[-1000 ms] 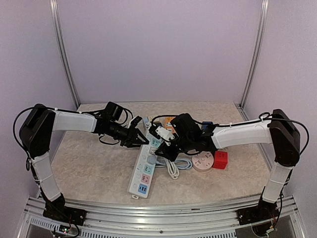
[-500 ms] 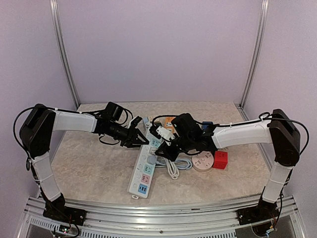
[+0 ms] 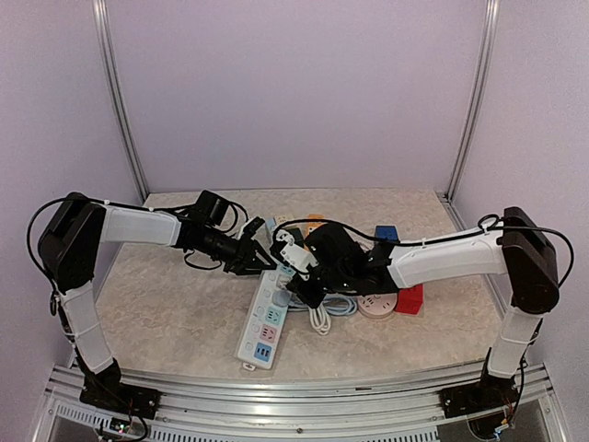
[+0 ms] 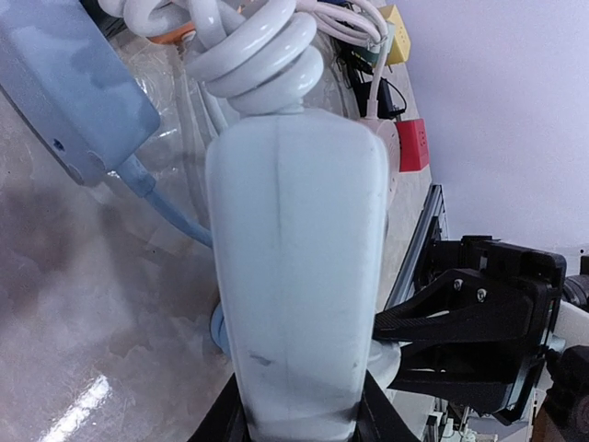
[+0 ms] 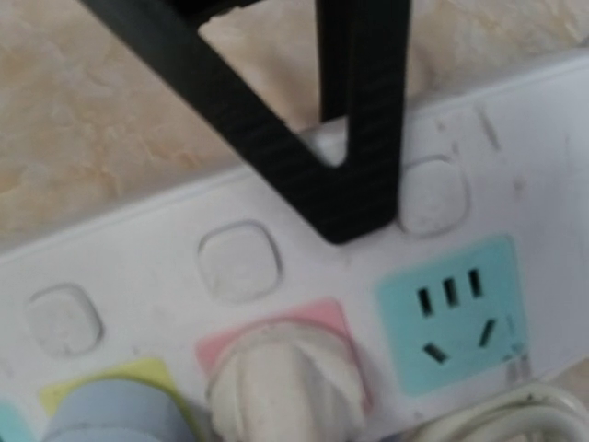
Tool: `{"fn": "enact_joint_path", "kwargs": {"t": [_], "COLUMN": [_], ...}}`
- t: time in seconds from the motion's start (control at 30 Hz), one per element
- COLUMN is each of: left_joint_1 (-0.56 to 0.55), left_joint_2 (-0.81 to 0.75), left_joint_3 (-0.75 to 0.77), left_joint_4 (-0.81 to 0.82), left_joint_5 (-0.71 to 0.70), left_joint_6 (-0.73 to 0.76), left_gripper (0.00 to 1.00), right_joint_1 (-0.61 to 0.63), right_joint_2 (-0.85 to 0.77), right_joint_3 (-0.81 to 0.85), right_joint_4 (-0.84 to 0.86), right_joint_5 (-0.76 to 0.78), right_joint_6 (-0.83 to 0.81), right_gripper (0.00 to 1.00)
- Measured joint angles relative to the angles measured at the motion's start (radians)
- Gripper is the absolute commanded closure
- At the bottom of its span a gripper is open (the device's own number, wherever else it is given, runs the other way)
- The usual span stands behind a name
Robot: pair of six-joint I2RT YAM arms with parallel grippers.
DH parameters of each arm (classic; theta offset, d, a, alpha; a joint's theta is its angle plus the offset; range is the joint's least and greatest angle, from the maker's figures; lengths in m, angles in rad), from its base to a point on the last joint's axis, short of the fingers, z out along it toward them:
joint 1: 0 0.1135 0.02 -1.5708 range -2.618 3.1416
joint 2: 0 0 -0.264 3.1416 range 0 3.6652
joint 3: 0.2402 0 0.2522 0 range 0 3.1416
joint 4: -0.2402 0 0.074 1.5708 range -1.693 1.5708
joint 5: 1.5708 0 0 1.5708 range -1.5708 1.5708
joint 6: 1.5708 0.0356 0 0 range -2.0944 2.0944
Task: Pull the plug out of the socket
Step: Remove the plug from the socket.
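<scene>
bracing the power strip (image 3: pixel 265 311) with the left gripper (image 3: pixel 253 259) clamped on it, i'd keep the right gripper (image 5: pixel 354 219) closed on the white plug (image 5: pixel 281 368) in the strip's pink socket (image 5: pixel 317 315), and pull straight out.

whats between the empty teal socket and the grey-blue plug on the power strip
A white plug seated in the pink socket, seen in the right wrist view, between the teal socket and the grey-blue plug.

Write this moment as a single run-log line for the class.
left gripper: shut on power strip | right gripper: shut on white plug | white plug: seated in pink socket
</scene>
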Motion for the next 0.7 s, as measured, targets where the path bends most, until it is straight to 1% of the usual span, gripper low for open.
{"fn": "enact_joint_path", "kwargs": {"t": [0.2,0.33,0.53,0.7], "left_joint_1": [0.002,0.002,0.002,0.005], "left_joint_2": [0.003,0.003,0.003,0.003], "left_joint_3": [0.000,0.000,0.000,0.000], "left_joint_4": [0.000,0.002,0.002,0.002], "left_joint_5": [0.006,0.008,0.009,0.009], "left_joint_6": [0.009,0.015,0.017,0.016], "left_gripper": [1.00,1.00,1.00,1.00], "right_joint_1": [0.037,0.045,0.043,0.022], "right_joint_2": [0.000,0.000,0.000,0.000], "right_joint_3": [0.000,0.000,0.000,0.000], "right_joint_4": [-0.001,-0.001,-0.001,0.002], "right_joint_5": [0.094,0.122,0.119,0.067], "right_joint_6": [-0.001,0.000,0.004,0.018], "right_gripper": [1.00,1.00,1.00,1.00]}}
